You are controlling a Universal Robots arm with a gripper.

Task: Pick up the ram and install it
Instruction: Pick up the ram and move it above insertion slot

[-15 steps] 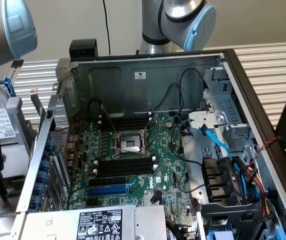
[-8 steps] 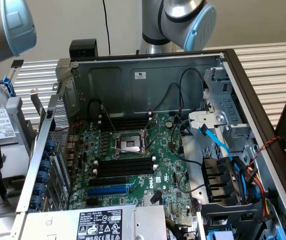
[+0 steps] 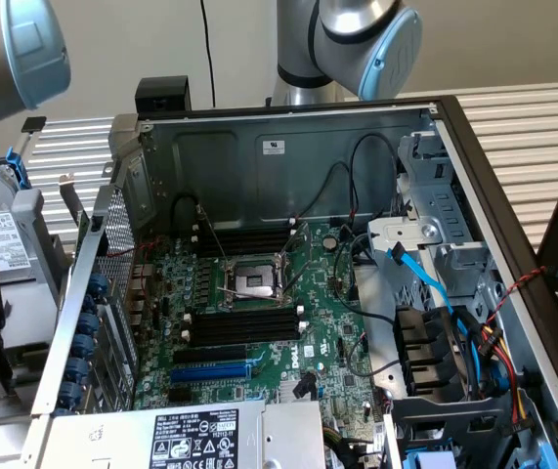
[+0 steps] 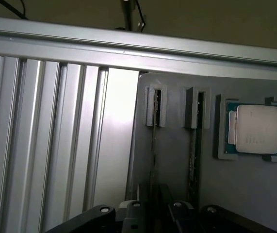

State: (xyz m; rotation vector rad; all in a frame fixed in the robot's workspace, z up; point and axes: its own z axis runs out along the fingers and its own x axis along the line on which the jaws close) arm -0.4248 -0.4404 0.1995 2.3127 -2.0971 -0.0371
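Wrist view: the ram (image 4: 154, 155) stands on edge in its grey holder (image 4: 174, 160), right at the gripper (image 4: 152, 212). I cannot tell if the gripper is open or shut. The black slots (image 3: 244, 324) at six o'clock from the socket (image 3: 256, 280) look empty, so nothing is installed.

A white mark (image 3: 310, 349) printed sideways on the green board (image 3: 342, 322), at five o'clock from the socket (image 3: 252, 281), looks like the Dell brand, though its letters are barely legible. At twelve o'clock from the socket, a white sticker (image 3: 274, 147) on the case wall (image 3: 210, 161) bears a small dark logo and print too fine to read. At six o'clock, the large black label (image 3: 195, 435) on the power supply (image 3: 293, 430) carries rows of print and round symbols, none readable. At nine o'clock, a label (image 3: 0, 239) on a grey unit (image 3: 29, 210) has illegible lines. The wrist view's chip (image 4: 257, 128) shows faint, unreadable engraving.
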